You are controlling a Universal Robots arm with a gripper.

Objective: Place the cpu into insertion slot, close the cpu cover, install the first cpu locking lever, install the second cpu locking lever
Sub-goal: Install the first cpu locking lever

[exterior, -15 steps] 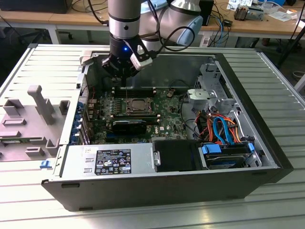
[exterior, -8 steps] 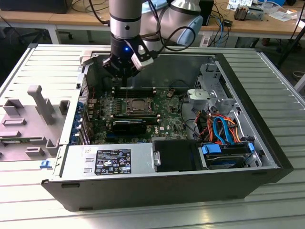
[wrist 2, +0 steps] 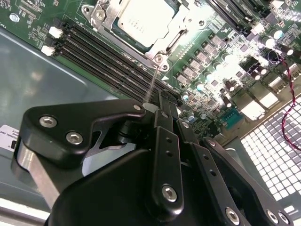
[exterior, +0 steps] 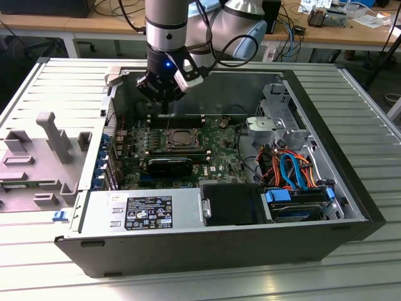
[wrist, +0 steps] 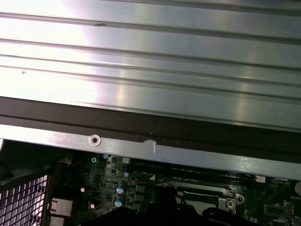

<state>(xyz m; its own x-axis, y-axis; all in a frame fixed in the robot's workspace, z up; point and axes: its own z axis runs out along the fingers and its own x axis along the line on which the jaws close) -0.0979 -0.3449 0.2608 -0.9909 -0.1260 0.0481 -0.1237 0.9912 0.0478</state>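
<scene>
Inside the open computer case point(exterior: 313, 238), the green motherboard point(exterior: 219, 153) lies beneath the gripper point(exterior: 164, 111), its fingers pressed together on nothing, while the cpu point(wrist 2: 143, 21) sits under the closed cpu cover point(wrist 2: 186, 23) just below the fingertips.

**No legible print anywhere**

On the side of the power supply point(exterior: 113, 227), in the exterior view, a black label point(exterior: 149, 212) crowded with white lines and small symbols, too fine to make out. Just beside it, toward the exterior view's left, pale grey stickers point(exterior: 114, 214), equally unreadable. On the metal top of the cpu point(wrist 2: 143, 21), in the second wrist view, faint engraved rows, perhaps lettering, washed out by glare. Along the green motherboard point(wrist 2: 28, 19), tiny white silkscreen marks next to components, none decipherable. At the picture's edge in the same view, part of a white sticker point(wrist 2: 4, 136) on the case's side wall, with dark print cut off and blurred.
</scene>
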